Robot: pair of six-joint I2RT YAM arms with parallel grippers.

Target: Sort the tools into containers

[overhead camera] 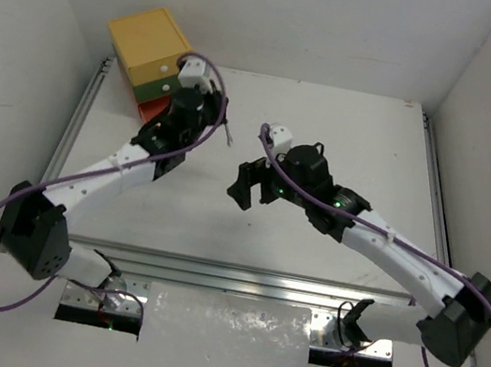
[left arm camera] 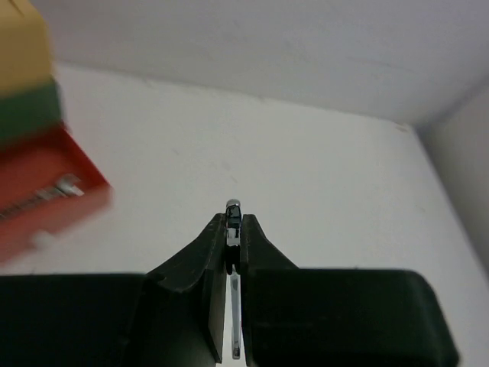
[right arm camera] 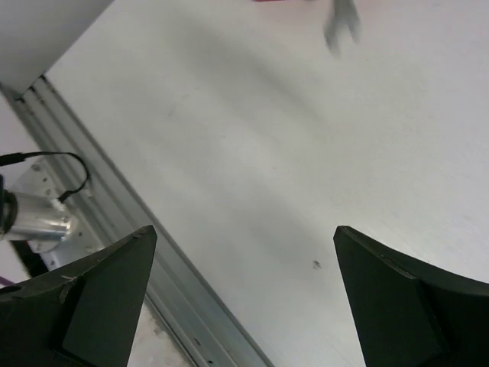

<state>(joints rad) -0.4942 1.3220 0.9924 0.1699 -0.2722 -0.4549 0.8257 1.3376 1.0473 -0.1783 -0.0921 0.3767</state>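
As the left gripper (left arm camera: 234,229) clamps a wrench (left arm camera: 234,208) hanging down, the drawers (left arm camera: 34,145) stand upper left of it; the right gripper (right arm camera: 243,245), farther off, gapes empty.

A white worktop (overhead camera: 329,141) fills the floor of a box of plain white walls (overhead camera: 304,13). Metal rails run along its left (overhead camera: 83,107), right (overhead camera: 436,179) and near (overhead camera: 238,277) edges. A crinkled silvery sheet (overhead camera: 231,319) lies just past the near rail. The right wrist view shows a small dark speck (right arm camera: 315,264) on the worktop, and a silver cylinder (right arm camera: 38,218) with a black wire (right arm camera: 69,172) beyond the rail.
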